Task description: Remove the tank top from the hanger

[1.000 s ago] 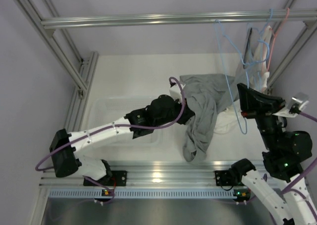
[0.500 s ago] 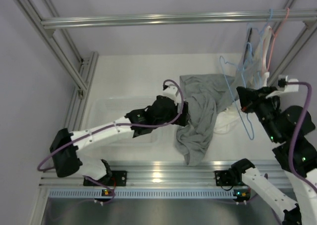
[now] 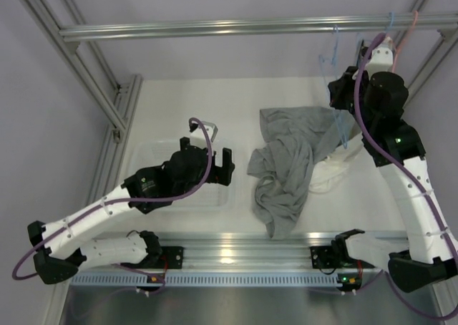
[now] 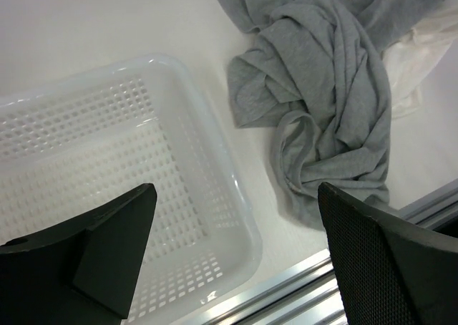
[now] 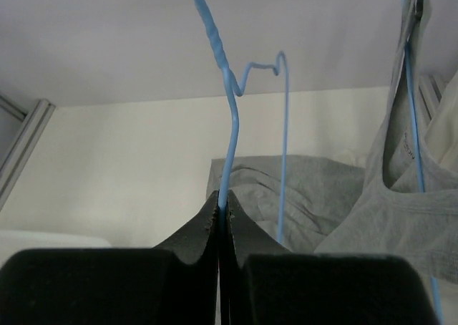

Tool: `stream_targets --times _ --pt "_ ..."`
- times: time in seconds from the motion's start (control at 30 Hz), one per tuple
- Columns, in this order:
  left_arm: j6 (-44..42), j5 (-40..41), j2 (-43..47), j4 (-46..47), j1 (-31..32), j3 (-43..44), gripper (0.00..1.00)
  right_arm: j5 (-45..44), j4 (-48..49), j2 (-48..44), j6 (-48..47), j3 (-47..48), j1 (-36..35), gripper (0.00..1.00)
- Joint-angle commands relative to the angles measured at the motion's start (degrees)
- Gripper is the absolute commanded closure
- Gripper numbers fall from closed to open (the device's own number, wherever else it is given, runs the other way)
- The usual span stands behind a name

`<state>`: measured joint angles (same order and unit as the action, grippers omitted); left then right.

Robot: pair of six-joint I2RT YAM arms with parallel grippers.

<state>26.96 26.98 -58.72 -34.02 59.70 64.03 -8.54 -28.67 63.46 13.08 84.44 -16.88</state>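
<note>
The grey tank top (image 3: 286, 164) lies crumpled on the white table, off the hanger; the left wrist view shows it (image 4: 322, 103) to the right of the basket. My left gripper (image 3: 213, 160) hangs open and empty over the basket's right end, its jaws (image 4: 236, 257) set wide apart. My right gripper (image 3: 336, 99) is raised at the back right, shut on the bare blue wire hanger (image 5: 230, 110), which runs up from its closed jaws (image 5: 223, 214). From the top view the hanger (image 3: 335, 47) reaches toward the overhead bar.
A white perforated basket (image 3: 154, 157) sits left of the tank top. White cloth (image 3: 329, 173) lies under the garment's right side. More hangers and a grey garment (image 5: 401, 196) hang at the back right from the aluminium bar (image 3: 215, 28). A metal rail (image 3: 236, 257) edges the front.
My left gripper opened, let go of the tank top and drew back left over the basket. The right arm swung the blue hanger down and back, clear of the garment.
</note>
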Motion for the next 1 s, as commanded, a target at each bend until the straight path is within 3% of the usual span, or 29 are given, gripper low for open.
stream_targets --times 0.0,0.17,0.47,0.73,0.97 --pt "-1.9 1.8 2.4 -4.9 0.1 -3.2 0.01 4.1 7.9 0.8 0.2 5.1 2.8 1.0" --pt "-1.8 3.9 3.2 -5.0 0.1 -7.6 0.01 6.5 9.2 -2.5 0.4 3.2 2.8 1.0" --pt "-1.3 2.8 0.2 -5.0 0.1 -7.3 0.01 8.1 11.8 -6.0 1.4 2.5 2.9 1.0" --pt "-0.9 2.3 1.2 -5.0 0.1 -7.0 0.01 8.2 12.7 3.8 0.6 6.1 4.5 1.0" --pt "-0.5 2.2 3.2 -5.0 0.1 -7.6 0.01 8.2 14.5 7.3 2.1 2.5 4.5 1.0"
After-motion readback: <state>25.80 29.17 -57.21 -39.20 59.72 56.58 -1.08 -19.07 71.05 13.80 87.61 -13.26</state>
